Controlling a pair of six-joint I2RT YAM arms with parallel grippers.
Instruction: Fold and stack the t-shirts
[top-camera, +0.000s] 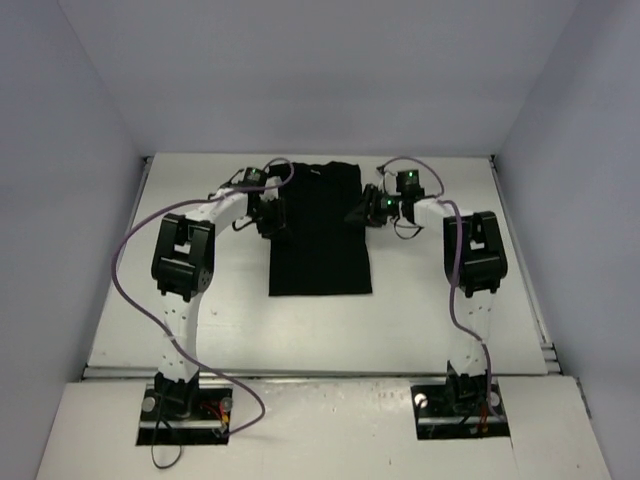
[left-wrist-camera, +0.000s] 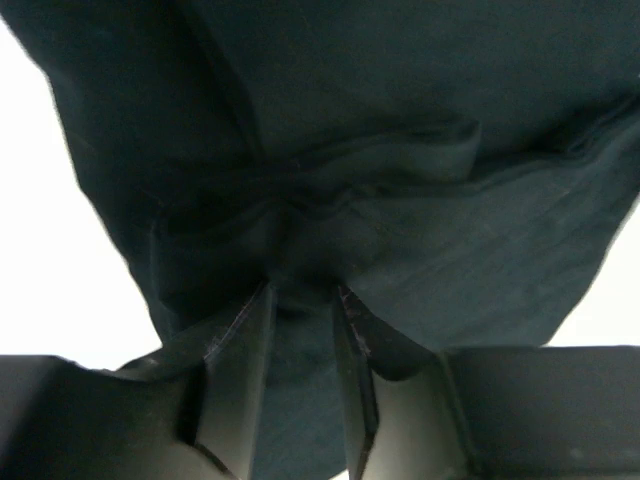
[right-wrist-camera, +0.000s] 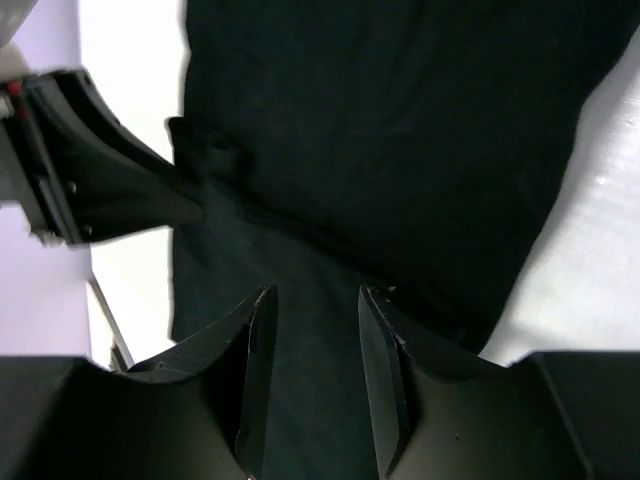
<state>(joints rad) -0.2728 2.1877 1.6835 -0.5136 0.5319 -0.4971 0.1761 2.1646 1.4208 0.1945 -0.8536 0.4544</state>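
Count first: one garment, two grippers, no second shirt and no stack in view.

- The plain black short-sleeved cloth t-shirt (top-camera: 320, 255) lies flat on the white table (top-camera: 200, 320). It sits between your two grippers, with its hem nearer than both.
- It shows as a narrow rectangle, so the sides look partly turned in. My judgement is early to middle of the fold.
- Left gripper (left-wrist-camera: 304, 290): fingers part open, with a puckered fold between them at the shirt's left edge.
- Right gripper (right-wrist-camera: 316, 292): fingers a little apart, with cloth running between them at the right edge. I cannot tell whether it grips.
- Left to do: the crosswise folds and the stacking.
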